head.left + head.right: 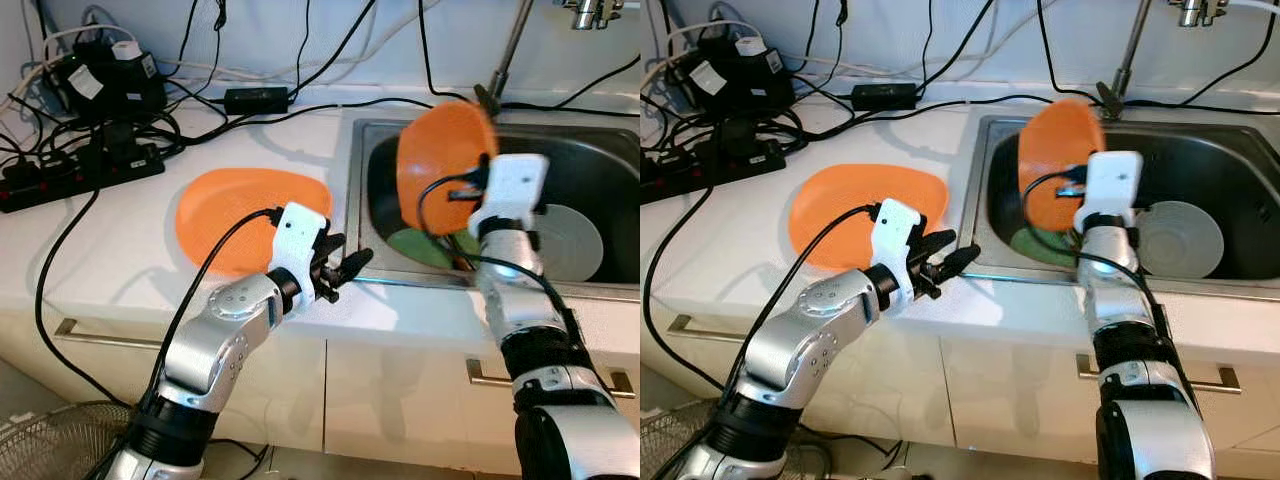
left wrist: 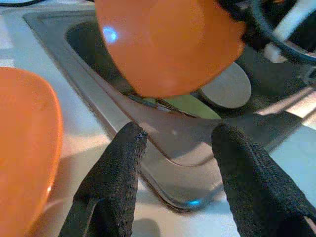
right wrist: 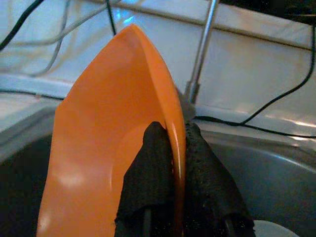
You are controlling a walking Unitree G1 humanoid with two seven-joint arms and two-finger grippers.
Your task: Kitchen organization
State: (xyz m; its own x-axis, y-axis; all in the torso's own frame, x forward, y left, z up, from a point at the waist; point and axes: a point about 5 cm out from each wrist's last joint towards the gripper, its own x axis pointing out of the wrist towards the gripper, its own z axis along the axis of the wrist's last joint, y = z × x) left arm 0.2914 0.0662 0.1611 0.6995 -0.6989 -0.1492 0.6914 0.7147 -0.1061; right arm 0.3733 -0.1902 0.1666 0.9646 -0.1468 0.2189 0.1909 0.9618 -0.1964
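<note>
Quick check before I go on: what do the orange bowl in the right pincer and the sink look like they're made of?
The orange bowl, pinched at its rim by the right pincer, looks like plastic: even colour, thin rim, soft glossy highlights. The sink looks like brushed stainless steel: grey, dull sheen, with a pressed rim catching the light. Neither can be confirmed by look alone.

Orange bowl (image 1: 440,160), orange plate (image 1: 240,215), green plate (image 1: 420,248), grey dish (image 1: 570,240), steel sink (image 1: 600,170), white counter (image 1: 120,250)

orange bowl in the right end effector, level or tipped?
Tipped on edge. The right end effector pinches the orange bowl by its rim, holding it near-vertical above the sink, rim running up and down in the right wrist view.
</note>
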